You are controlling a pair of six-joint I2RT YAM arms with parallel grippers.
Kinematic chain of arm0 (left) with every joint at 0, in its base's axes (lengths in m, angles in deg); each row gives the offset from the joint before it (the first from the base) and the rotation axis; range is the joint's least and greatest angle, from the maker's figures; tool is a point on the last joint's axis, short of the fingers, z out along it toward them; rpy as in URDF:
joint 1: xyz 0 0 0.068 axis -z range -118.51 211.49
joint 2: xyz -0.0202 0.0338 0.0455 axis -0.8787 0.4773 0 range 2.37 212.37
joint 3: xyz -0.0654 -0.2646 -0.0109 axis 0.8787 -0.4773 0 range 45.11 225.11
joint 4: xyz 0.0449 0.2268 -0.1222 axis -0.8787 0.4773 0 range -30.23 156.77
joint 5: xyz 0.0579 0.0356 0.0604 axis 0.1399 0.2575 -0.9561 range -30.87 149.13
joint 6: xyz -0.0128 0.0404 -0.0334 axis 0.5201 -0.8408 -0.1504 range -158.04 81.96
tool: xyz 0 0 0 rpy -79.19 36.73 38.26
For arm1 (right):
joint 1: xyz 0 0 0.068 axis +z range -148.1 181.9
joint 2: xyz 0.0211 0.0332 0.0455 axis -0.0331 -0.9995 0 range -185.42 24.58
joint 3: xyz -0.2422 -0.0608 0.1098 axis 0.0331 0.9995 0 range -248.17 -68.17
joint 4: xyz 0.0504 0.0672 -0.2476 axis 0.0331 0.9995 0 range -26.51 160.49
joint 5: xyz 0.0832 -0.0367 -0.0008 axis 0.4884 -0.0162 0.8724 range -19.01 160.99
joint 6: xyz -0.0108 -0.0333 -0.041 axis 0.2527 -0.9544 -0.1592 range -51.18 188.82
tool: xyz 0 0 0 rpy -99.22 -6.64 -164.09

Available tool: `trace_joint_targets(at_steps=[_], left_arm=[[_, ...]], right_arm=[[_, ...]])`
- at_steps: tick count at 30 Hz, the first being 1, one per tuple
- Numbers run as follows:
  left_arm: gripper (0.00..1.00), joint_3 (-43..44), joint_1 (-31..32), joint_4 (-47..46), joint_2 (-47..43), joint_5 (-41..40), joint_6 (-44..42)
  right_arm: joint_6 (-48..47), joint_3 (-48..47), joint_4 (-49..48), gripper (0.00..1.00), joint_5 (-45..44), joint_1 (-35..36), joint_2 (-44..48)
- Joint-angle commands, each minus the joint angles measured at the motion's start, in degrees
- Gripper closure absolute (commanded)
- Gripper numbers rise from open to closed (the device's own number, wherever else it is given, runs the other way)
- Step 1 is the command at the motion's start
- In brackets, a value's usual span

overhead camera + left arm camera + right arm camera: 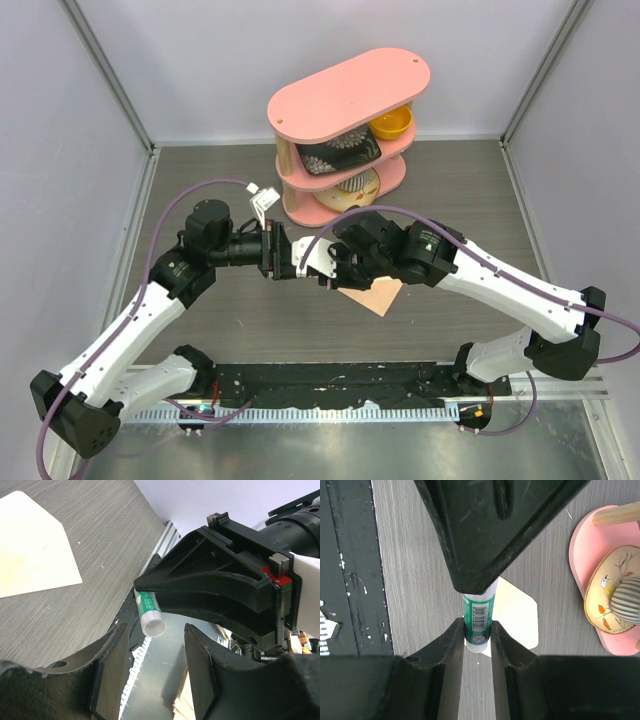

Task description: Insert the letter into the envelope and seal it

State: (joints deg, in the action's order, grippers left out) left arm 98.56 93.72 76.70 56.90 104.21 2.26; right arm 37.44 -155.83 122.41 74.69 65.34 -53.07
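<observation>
In front of the pink shelf [345, 95], pinches a glue stick [478, 617] in the right gripper [477, 628], with the left gripper [157, 640] open by its end, likely for uncapping; envelope [380, 298] flat there, letter unseen, presumably inside.

Envelope [372, 297] mid table [450, 200], shelf [345, 100] behind, glue stick [477, 617] in R end effector [477, 630] above.
</observation>
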Motion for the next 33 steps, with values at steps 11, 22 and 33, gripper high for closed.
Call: trace_joint_targets(at_steps=[11, 22, 33], left_arm=[[0.55, 3.9, 3.6, 1.6, 1.6, -3.7, -3.1], [0.86, 4.3, 3.7, 3.4, 1.5, -3.7, -4.7], [0.72, 4.2, 3.7, 3.6, 2.3, -3.0, -5.6]], right_arm=[[1.1, -4.8, 1.7, 0.99, -2.8, 2.2, -1.1], [2.6, -6.1, 2.7, 0.99, -3.0, 2.2, -1.8], [3.3, -7.3, 3.6, 0.99, -3.2, 2.3, -2.6]])
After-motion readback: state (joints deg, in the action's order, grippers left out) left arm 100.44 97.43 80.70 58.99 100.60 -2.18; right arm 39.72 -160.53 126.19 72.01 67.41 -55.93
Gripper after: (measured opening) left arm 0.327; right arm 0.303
